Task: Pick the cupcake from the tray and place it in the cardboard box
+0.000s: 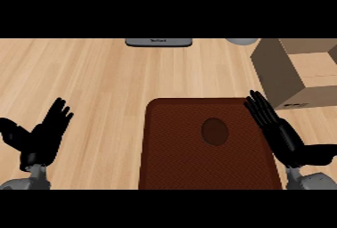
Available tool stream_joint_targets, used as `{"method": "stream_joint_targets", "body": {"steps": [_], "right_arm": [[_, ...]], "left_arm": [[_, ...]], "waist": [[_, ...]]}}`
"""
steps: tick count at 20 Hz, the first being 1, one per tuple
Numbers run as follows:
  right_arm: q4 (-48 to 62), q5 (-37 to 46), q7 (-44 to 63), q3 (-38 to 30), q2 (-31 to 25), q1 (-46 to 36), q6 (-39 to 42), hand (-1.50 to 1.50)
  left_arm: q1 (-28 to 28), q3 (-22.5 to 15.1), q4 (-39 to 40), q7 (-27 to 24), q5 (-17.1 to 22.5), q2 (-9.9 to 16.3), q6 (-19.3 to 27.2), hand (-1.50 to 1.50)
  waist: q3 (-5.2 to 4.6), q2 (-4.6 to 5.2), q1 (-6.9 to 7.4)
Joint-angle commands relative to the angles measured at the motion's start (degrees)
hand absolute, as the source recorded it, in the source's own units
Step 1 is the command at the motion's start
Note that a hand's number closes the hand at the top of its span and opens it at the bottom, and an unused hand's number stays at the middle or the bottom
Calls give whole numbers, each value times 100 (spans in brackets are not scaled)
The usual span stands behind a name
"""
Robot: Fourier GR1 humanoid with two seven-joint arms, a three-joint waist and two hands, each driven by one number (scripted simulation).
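Head view is showing the cupcake (215, 131) lying just left of my open right hand (281, 133), nearer than my open left hand (41, 133).

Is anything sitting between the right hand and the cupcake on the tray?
Nothing visible. The right hand is open over the tray's right edge, and only bare tray surface separates it from the cupcake, just to its left.

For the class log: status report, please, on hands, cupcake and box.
Left hand open, left of tray. Right hand open at tray's right edge. Cupcake on tray, untouched. Cardboard box far right; path unobstructed.
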Motion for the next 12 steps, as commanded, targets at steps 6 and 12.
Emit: {"method": "stream_joint_targets", "body": {"steps": [6,12], "right_arm": [[-492,1370,-196,-185,-392,-1015,-712,150],[-75,3380,-551,121,-262,-7,-2697,-150]], "left_arm": [[-340,-109,240,-647,-1186,246,647,0],[-65,-615,277,-699,-1459,-367,914,0]], "waist": [[-33,-97,-111],[-25,-93,-148]]}}
